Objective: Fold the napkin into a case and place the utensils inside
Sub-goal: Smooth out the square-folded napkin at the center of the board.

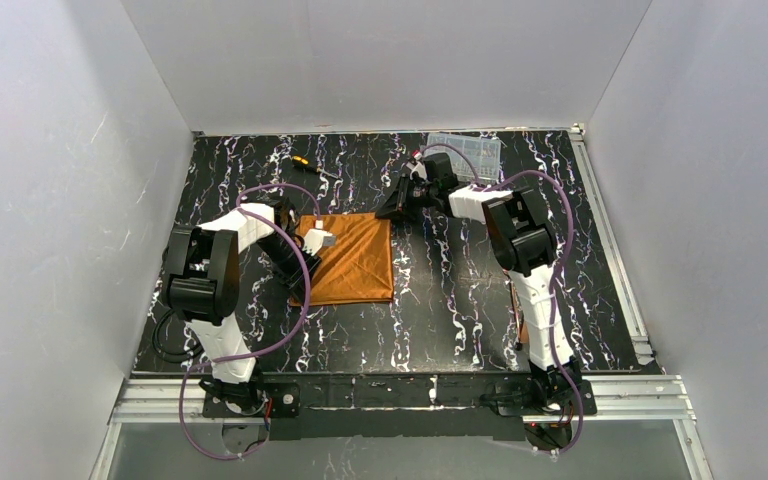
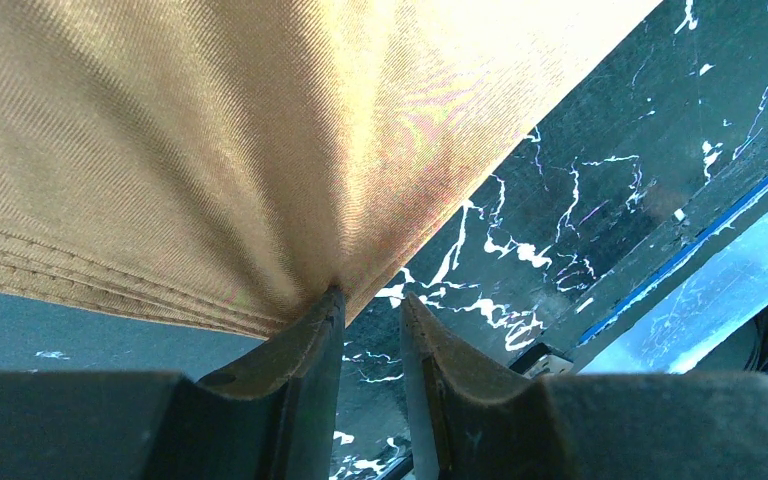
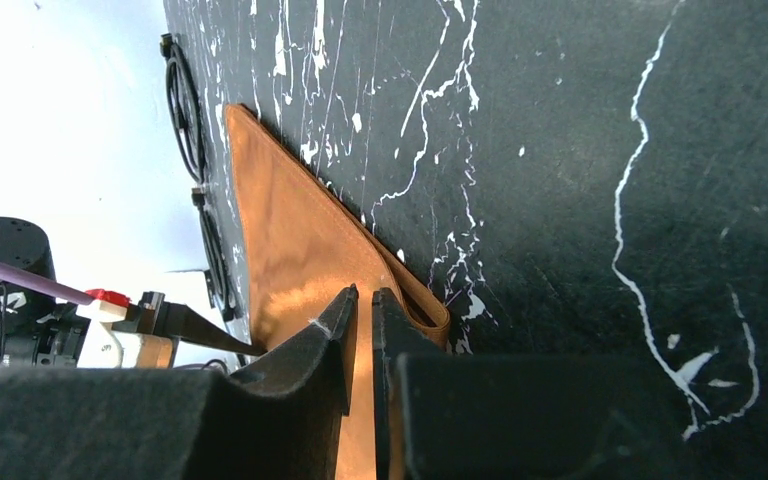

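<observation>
The napkin [image 1: 355,265] lies folded on the dark marbled surface [image 1: 440,300], between the two arms and nearer the left one. From above it shows as an upright rectangle of rust-orange cloth. In the left wrist view, stacked layers show along its near edge.

The left tool [image 1: 320,240] sits at the napkin's left edge, toward the near end. Seen from its wrist, its jaws are slightly spread, and bare surface shows through the gap. One fingertip [image 2: 332,300] presses into the cloth, and creases fan out from that spot. Nothing is visibly caught between the jaws.

The right tool [image 1: 397,208] is at the napkin's far right corner. In its wrist view the jaws are nearly together and orange cloth fills the thin slit. Whether the cloth is pinched or only lies beneath them, I cannot tell.

A screwdriver [image 1: 307,165] lies beyond the napkin toward the far left, and a clear box [image 1: 467,150] rests at the far right edge, both well apart from the cloth
</observation>
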{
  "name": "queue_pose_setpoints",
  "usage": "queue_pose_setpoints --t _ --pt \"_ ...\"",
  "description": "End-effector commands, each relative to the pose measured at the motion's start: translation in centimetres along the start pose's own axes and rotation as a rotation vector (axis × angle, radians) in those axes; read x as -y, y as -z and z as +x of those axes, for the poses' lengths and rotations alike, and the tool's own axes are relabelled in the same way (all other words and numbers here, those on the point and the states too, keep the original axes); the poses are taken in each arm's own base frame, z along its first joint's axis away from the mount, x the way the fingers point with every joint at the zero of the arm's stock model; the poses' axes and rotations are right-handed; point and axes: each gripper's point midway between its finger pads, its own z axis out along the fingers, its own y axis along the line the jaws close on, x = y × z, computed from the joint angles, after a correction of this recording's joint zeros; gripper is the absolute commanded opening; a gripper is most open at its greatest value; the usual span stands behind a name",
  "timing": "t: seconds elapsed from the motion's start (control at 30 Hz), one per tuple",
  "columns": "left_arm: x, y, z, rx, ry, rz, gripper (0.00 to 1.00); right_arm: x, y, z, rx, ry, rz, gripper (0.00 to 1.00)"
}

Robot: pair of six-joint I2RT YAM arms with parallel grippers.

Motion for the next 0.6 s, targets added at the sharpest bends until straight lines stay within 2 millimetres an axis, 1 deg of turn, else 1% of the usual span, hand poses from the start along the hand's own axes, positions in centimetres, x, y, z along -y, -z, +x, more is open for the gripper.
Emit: queue_pose_setpoints --t 0.0,0.07,0.17,0.2,0.23,0.27,0.3,0.33,0.4,0.47,0.5,0.57 --pt "-0.7 0.4 0.5 -0.017 -0.022 -0.049 0.27 -0.8 -0.1 -0.5 0.015 0.018 -0.057 0.21" --pt "-0.7 0.3 0.6 -0.020 -0.022 -0.049 0.27 -2.6 0.2 -0.5 -0.002 0.040 -0.105 0.25" --pt "-0.7 0.4 0.6 -0.021 -0.021 -0.052 0.27 -6.4 1.3 -0.4 -0.035 0.092 -0.210 0.34" --pt "-0.7 0.3 0.7 -0.021 -0.020 -0.051 0.27 -7.7 1.9 -0.1 -0.047 0.103 -0.251 0.37" --pt "-0.7 0.4 0.6 -0.019 -0.020 -0.054 0.27 -8.6 2.6 0.3 -0.057 0.110 -0.277 0.39" --pt "-0.7 0.5 0.5 -0.017 -0.020 -0.055 0.27 -9.8 3.6 0.7 -0.054 0.125 -0.303 0.40" --pt "-0.7 0.5 0.5 -0.014 -0.020 -0.055 0.27 -10.2 4.3 1.5 -0.051 0.128 -0.313 0.40" --pt "-0.7 0.5 0.4 -0.012 -0.018 -0.054 0.27 -10.2 5.0 2.4 -0.041 0.126 -0.306 0.39" --pt "-0.7 0.6 0.2 -0.008 -0.014 -0.055 0.27 -9.4 5.9 5.0 -0.045 0.115 -0.283 0.32" --pt "-0.8 0.6 0.1 -0.006 -0.013 -0.056 0.27 -8.0 6.7 8.2 -0.069 0.086 -0.249 0.24" --pt "-0.8 0.6 0.2 -0.006 -0.014 -0.056 0.27 -7.0 7.0 10.3 -0.091 0.062 -0.231 0.22" --pt "-0.8 0.6 0.2 -0.009 -0.015 -0.057 0.27 -6.4 7.5 13.1 -0.119 0.048 -0.213 0.18"
